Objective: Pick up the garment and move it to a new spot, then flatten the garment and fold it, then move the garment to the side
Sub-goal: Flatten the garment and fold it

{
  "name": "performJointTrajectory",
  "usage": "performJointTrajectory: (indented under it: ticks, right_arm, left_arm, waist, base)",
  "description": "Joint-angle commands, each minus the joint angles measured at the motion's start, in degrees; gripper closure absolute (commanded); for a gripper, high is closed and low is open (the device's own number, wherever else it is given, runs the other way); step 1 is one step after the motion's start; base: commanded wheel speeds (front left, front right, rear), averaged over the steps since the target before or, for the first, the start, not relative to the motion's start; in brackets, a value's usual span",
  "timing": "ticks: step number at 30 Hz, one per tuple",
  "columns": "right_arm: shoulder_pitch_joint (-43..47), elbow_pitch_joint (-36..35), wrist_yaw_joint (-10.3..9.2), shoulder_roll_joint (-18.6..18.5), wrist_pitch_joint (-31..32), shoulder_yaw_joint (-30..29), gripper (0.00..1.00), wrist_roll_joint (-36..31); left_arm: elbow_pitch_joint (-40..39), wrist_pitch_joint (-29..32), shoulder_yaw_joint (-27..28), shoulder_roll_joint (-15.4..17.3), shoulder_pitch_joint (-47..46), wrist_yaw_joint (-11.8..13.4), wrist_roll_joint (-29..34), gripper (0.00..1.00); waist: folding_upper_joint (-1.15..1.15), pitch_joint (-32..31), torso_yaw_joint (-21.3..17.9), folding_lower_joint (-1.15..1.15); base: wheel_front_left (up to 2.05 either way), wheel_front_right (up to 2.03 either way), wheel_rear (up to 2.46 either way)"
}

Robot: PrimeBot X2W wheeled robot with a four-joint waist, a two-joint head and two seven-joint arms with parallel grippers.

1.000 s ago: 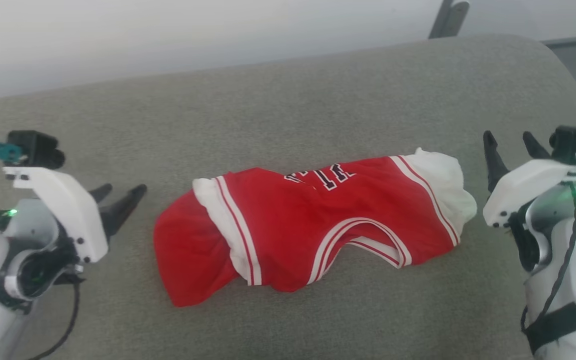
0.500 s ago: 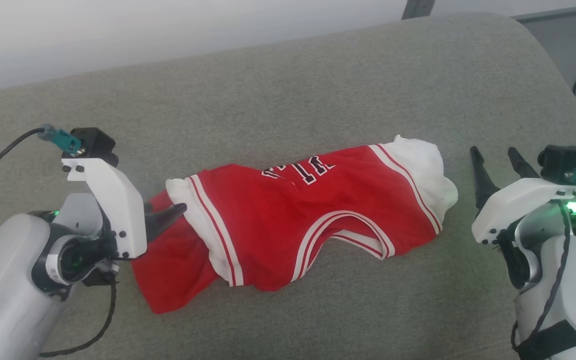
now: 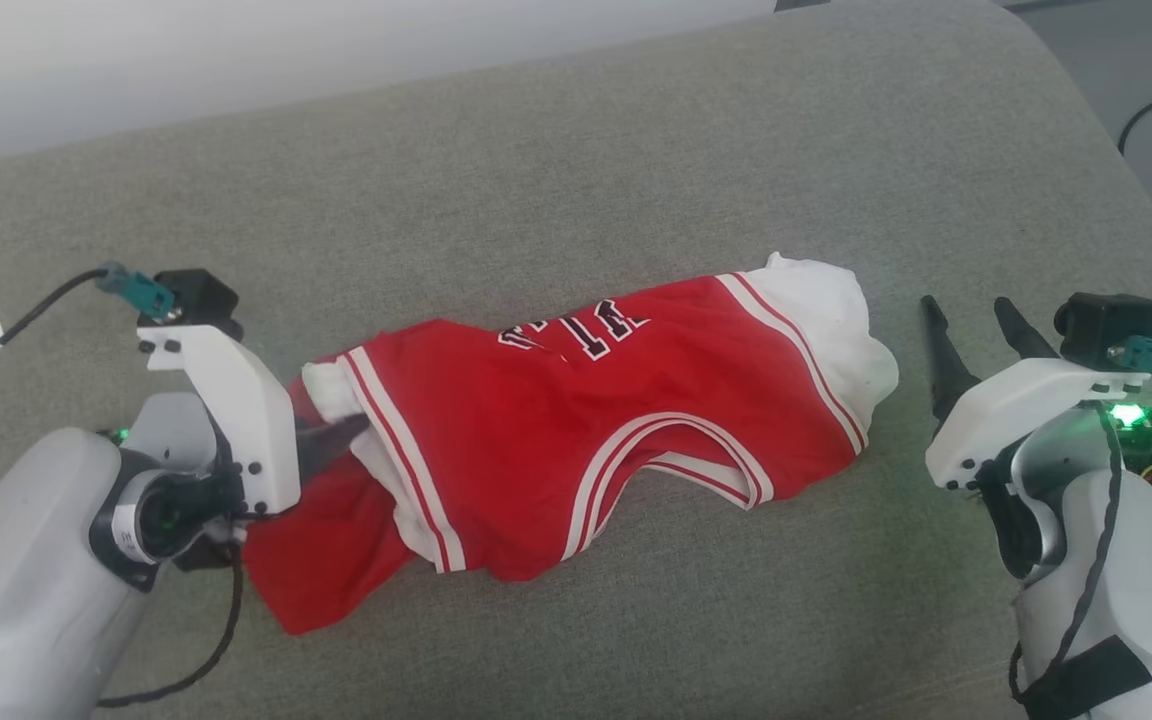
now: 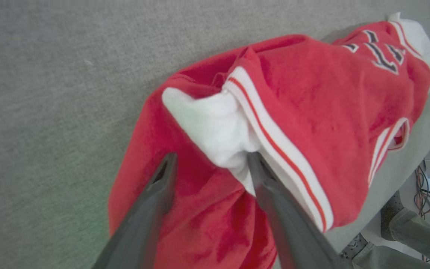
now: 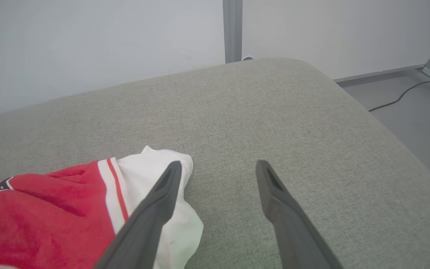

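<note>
Left wrist view: the left gripper (image 4: 211, 157) straddles the bunched white sleeve (image 4: 203, 119) of the red Bulls jersey (image 4: 312, 93), jaws spread, not yet pinching, seemingly placed to lift that end; the jersey lies crumpled mid-cushion; the right gripper (image 5: 218, 164), out of this view, hangs open beside the other sleeve; bare grey cushion (image 3: 576, 180) lies beyond, its rounded edge close on the right.

Pale grey-white wall (image 5: 88, 45) at the back, evenly lit. A grey vertical metal post (image 5: 232, 30) rises against it. In front, a grey-green woven upholstered cushion (image 3: 576, 160) with a rounded corner. Beside it, smooth grey floor (image 5: 405, 123), a thin black cable (image 5: 383, 106) trailing across.
</note>
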Motion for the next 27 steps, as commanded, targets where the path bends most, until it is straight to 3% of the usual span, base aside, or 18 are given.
performJointTrajectory:
  ticks: [1, 9, 18, 27]
  right_arm:
    - [-0.6, 0.1, 0.03, 0.1, -0.4, 0.1, 0.00, 0.3]
    - [-0.1, 0.9, 0.03, 0.1, -1.1, -1.1, 0.00, -0.4]
    - [1.3, 1.2, 0.03, 0.1, -0.3, -4.0, 0.00, -2.5]
    - [2.3, 1.2, 0.03, 0.1, 0.5, -5.2, 0.00, -3.5]
  left_arm:
    - [0.4, -0.5, 0.2, -0.3, -0.9, -0.3, 0.7, 1.00]
    - [1.5, -2.2, 1.4, 0.2, -2.2, -1.8, 0.5, 1.00]
    - [-4.7, -2.5, 4.6, 3.8, 0.5, 1.3, -1.3, 1.00]
    - [-9.8, -3.7, 10.0, 11.0, 8.3, 5.3, -3.6, 1.00]
  waist:
    - [0.00, 0.1, 0.0, 0.00]
    - [0.00, -0.5, 1.2, 0.00]
    - [0.00, -2.8, 5.1, 0.00]
    - [0.00, -4.0, 8.0, 0.00]
  base:
    - [0.00, 0.00, 0.00]
    - [0.00, 0.00, 0.00]
    - [0.00, 0.00, 0.00]
    - [0.00, 0.00, 0.00]
